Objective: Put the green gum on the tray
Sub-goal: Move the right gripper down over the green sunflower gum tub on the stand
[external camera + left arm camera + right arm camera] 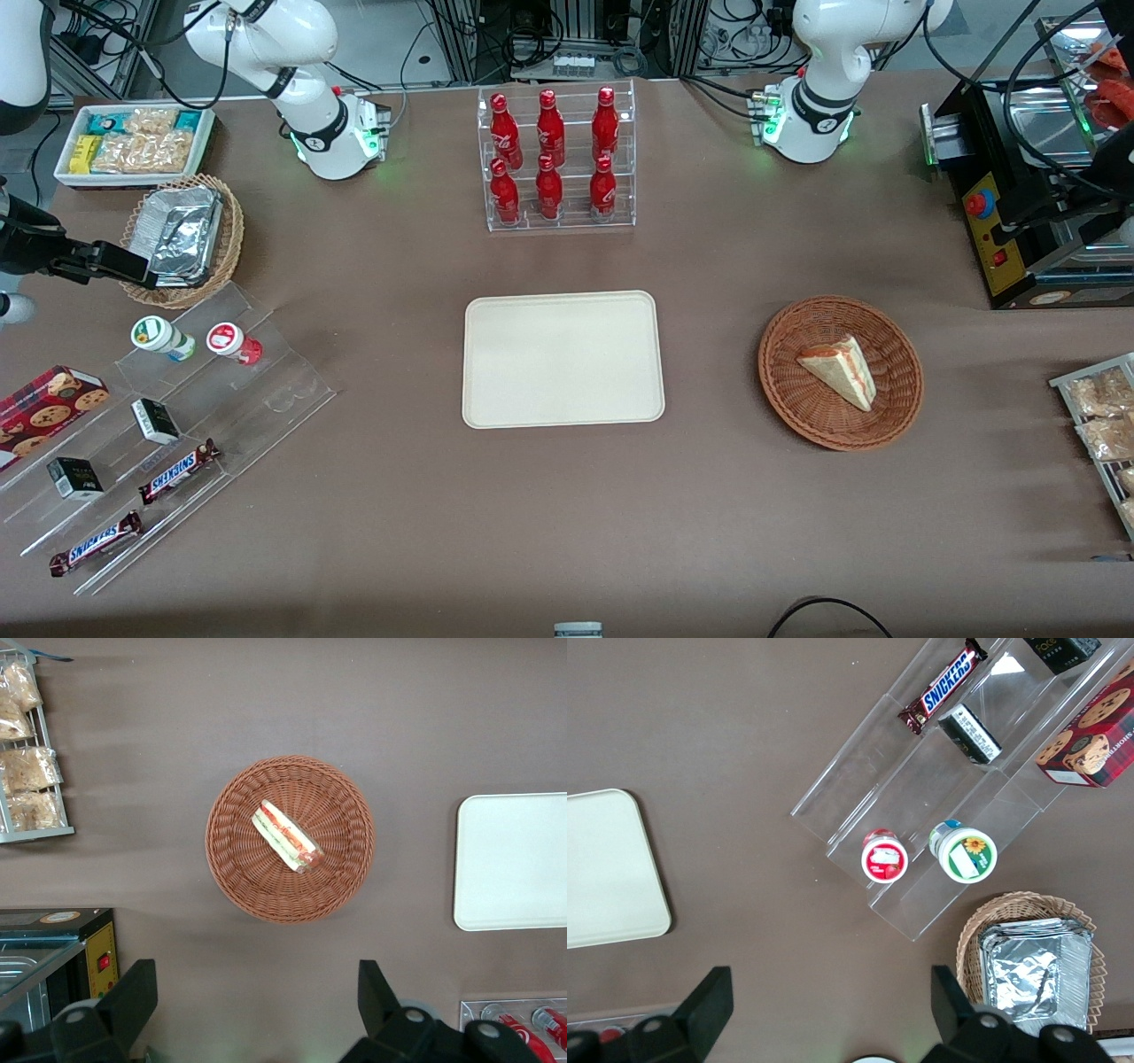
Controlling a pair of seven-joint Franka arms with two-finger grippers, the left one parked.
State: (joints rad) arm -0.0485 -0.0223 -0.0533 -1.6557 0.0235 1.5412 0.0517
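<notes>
Gripper [824, 1005] high above the bench near the working arm's end, fingers [709, 1001] spread wide, nothing between them, touching nothing. Below it, a clear stepped acrylic rack [168, 425] at that end of the bench. Green gum [162, 338] stands upright on the rack's upper step, white-and-green lid up, just beside the red-lidded bottle [233, 342] but apart from it. Lower steps carry two small dark boxes [155, 420] and two Snickers bars [178, 470]; a cookie box [49, 403] sits at the rack's edge nearest the bench end. Round wicker basket [232, 232] near the rack's upper step, farther from the front camera, holds stacked foil trays [184, 233]. Tray [563, 359] lies flat at bench centre, nothing on it, well apart from the rack, with bare brown bench between them. Clear shelf of red bottles [556, 159] stands farther from the camera than the tray. Second wicker basket [797, 399] with a sandwich wedge [840, 370] lies toward the parked arm's end.
</notes>
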